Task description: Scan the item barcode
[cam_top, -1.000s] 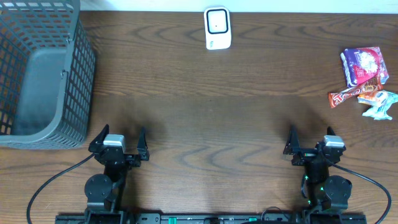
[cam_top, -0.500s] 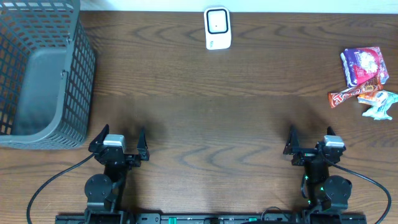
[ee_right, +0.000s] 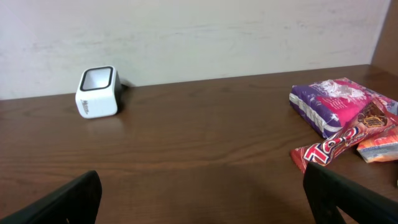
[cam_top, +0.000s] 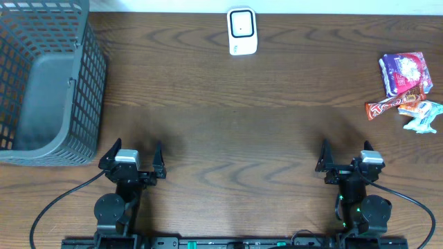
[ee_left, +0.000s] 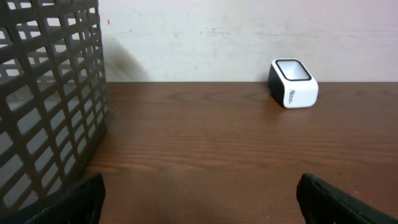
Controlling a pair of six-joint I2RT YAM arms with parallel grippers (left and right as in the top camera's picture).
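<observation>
A white barcode scanner [cam_top: 242,31] with a dark window stands at the far middle of the table; it also shows in the left wrist view [ee_left: 293,83] and the right wrist view [ee_right: 98,93]. Snack items lie at the far right: a purple packet [cam_top: 405,72] [ee_right: 339,104], a red bar [cam_top: 391,105] [ee_right: 339,147], an orange wrapper [cam_top: 413,97] and a white-blue wrapper [cam_top: 423,117]. My left gripper [cam_top: 134,155] [ee_left: 202,208] rests open near the front left, nothing between its fingers. My right gripper [cam_top: 345,156] [ee_right: 205,205] rests open near the front right, well short of the snacks.
A grey mesh basket [cam_top: 90,90] fills the far left corner, its wall close on the left of the left wrist view [ee_left: 50,93]. A pale wall runs behind the table. Cables trail from both grippers at the front edge.
</observation>
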